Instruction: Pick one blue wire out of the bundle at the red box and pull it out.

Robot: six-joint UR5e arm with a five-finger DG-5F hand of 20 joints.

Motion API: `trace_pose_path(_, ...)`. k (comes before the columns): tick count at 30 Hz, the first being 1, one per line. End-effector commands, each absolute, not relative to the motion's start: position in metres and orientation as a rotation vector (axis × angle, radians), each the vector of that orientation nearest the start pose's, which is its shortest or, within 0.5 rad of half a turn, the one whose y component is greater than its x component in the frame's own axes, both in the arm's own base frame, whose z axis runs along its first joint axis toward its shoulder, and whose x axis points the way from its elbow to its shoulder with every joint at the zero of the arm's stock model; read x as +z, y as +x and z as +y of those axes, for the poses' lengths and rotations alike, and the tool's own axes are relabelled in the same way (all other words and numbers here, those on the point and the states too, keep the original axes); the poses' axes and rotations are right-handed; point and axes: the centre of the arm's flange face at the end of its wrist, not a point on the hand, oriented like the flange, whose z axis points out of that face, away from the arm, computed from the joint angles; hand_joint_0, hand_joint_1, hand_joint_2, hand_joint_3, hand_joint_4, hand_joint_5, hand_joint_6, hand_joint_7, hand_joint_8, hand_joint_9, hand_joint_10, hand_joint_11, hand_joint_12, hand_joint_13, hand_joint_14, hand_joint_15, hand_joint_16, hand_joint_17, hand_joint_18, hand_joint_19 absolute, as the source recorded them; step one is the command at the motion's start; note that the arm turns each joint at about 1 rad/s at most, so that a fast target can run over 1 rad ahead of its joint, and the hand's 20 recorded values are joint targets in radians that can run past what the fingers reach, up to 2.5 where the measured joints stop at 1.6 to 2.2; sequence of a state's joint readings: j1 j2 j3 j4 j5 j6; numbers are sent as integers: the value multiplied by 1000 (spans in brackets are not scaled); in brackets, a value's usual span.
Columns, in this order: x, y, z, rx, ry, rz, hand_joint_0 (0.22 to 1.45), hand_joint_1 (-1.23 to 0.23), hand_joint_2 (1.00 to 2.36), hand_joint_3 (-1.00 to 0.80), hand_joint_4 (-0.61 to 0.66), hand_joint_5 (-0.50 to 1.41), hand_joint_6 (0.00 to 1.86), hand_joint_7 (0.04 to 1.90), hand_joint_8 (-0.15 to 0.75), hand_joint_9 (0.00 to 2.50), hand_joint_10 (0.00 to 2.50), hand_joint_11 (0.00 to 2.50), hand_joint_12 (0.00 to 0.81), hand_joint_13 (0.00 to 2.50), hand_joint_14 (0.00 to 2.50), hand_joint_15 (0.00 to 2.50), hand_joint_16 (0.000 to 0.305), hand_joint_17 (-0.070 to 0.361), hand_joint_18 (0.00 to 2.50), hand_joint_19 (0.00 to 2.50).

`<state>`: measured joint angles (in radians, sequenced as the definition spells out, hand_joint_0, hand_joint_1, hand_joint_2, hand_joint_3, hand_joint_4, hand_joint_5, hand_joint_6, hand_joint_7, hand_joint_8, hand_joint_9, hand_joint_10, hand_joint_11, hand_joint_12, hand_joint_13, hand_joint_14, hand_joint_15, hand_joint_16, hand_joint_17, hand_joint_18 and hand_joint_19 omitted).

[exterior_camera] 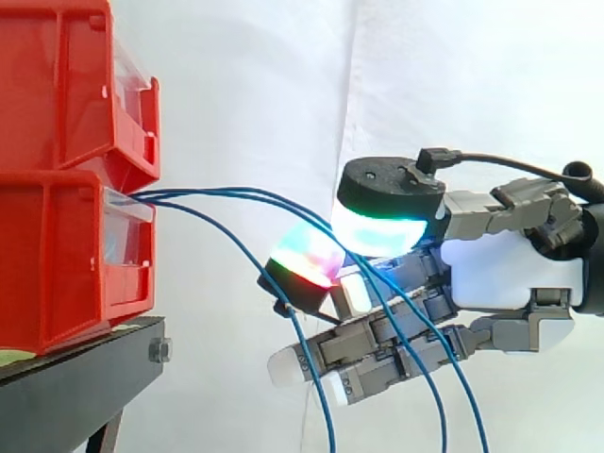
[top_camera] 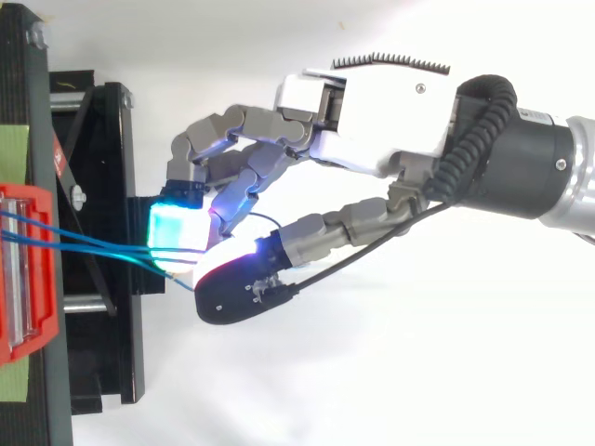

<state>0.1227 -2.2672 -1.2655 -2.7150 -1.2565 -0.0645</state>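
We saw 2 red bins (exterior_camera: 57,85) stacked on the black bench (exterior_camera: 75,387), with a white curtain (exterior_camera: 255,94) behind. 3 blue wires (exterior_camera: 217,192) left the front of the lower bin (exterior_camera: 57,255) and arced right to the hand (exterior_camera: 500,269), which sat apart from the bins, about level with the lower one.

The thumb pad (exterior_camera: 382,226) glowed cyan-green and 1 finger pad (exterior_camera: 304,260) glowed red-green, the 2 pressed close together. 2 wires ran into that pinch and hung down on the other side, below the palm. We read the fingers as clamped on the wires, but couldn't tell if 1 or both were actually gripped.

The 3rd wire sagged lower, passed just beside the red-green pad and dropped past the other fingers (exterior_camera: 377,344), which lay straight and together under the pinch.

From above, the wires ran from the lower bin across the bench to where the 2 pads met.
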Motion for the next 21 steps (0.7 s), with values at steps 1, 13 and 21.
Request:
trace_pose_path(1,243,748,-73,1039,1233,1074,554,-736,1011,-329,248,-117,729,1194,270,939,23,677,387,502,13,312,61,136,416,366)
trace_pose_path(13,243,748,-74,1039,1235,1072,622,-878,1018,-186,226,-171,849,1136,284,912,24,766,391,508,13,318,59,133,434,330)
trace_pose_path(21,243,748,-74,1039,1232,1073,682,-922,1015,-267,248,-191,855,1047,272,838,24,767,384,483,13,301,60,135,435,300)
